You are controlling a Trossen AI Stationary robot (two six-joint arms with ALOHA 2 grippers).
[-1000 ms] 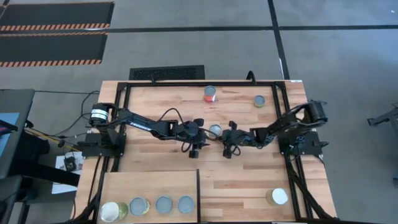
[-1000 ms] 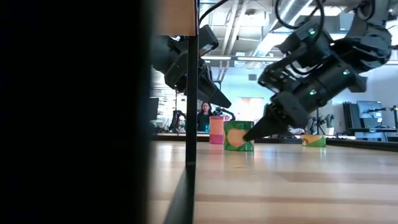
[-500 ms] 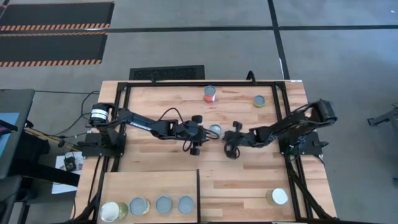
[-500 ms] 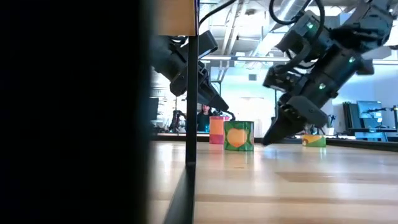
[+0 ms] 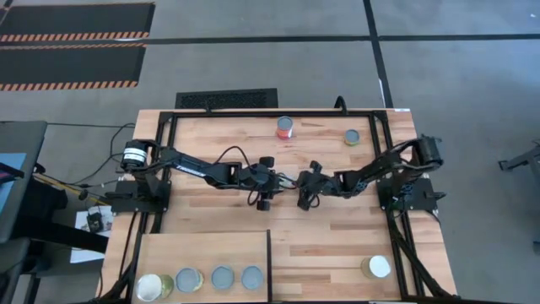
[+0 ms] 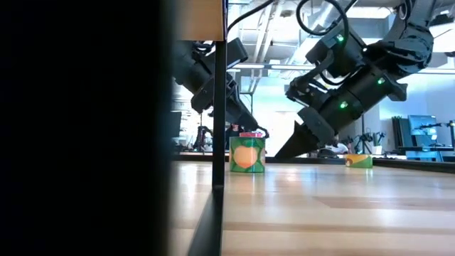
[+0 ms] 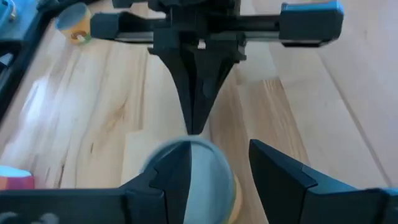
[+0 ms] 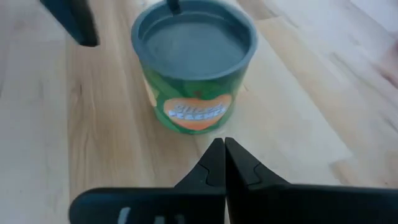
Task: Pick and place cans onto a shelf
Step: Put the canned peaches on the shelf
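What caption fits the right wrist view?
Right gripper, fingers shut, points at an upright green peach can standing on the wooden tabletop.

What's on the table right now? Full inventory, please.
Centre can: 1, green with orange peach label, grey top, mid-table between the grippers.
Shelf cans: 4, one white top, one yellow-green, two grey, in a row on the shelf.
Red can: 1, far edge.
Green can: 1, far right.
White-topped can: 1, near right.
Shelf: 1, pale wood, near left.
Left gripper: part open, above the centre can.
Right gripper: shut, tip at the centre can.
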